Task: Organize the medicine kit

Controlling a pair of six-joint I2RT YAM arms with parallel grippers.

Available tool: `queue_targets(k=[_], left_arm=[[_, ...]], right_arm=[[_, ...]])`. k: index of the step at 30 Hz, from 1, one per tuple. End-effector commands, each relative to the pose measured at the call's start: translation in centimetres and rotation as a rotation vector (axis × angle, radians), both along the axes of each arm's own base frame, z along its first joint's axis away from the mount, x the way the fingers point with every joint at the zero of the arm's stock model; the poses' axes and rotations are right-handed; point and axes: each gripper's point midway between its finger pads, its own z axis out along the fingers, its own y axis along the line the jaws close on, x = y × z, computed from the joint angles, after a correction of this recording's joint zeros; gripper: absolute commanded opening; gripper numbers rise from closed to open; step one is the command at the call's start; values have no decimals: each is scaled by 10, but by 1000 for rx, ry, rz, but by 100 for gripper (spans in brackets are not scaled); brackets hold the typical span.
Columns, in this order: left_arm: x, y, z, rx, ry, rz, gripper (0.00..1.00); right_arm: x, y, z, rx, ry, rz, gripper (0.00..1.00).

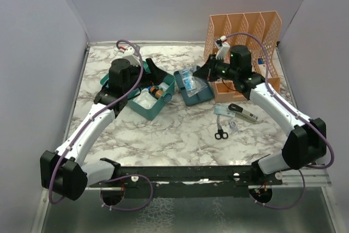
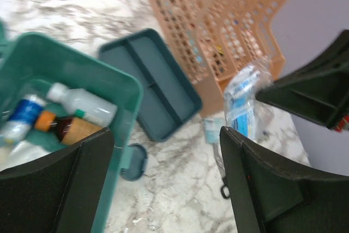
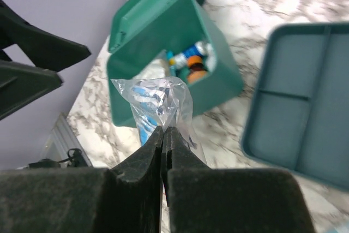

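Transfer of a clear crinkled plastic packet with blue contents [image 3: 155, 99] is judged to be the step in hand. It is pinched at its upper right edge by the right gripper [image 3: 163, 132], whose jaws are closed tight on the film. The packet is held clear of the marble tabletop [image 1: 163, 135]. It hangs close to the small teal-green plastic medicine kit box [image 3: 180, 88], which is open with bottles inside, and to its matching divided insert tray [image 3: 300, 102], set just beside the box. Next, a carry over one compartment and a lowering before release would be called for. The left gripper [image 2: 166, 132] is spread wide, nothing held, beside the box's corner.
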Motion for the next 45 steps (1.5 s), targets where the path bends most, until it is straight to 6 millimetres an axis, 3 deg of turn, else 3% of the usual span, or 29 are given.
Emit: queue_targets(k=[1,4,8,13,19,24,32,39,45], left_arm=[[11,63,18,69,-50,348,81],[8,106,48,140,-167,531,81],[-1,139,89,212,-297,657,82],[-8,150,122,235,-386,693,82],[-11,151,135,234,-409,691,82],[-14,155,135,240,-405,702,82],[-12,154,124,250,-385,703,82],[-8,153,119,262,-373,698,82],[-6,151,115,270,-365,691,82]], right_arm=[[7,57,29,56,-70,93,1],[9,88,33,58,-82,126,1],[9,133,25,22,-89,181,1],[12,180,8,-25,-113,232,1],[24,218,-21,-118,-146,291,1],[23,231,-48,-180,-144,329,1],[0,242,-95,-265,-85,388,1],[-14,253,-119,-318,-56,416,2],[1,251,-125,-359,-53,338,8]])
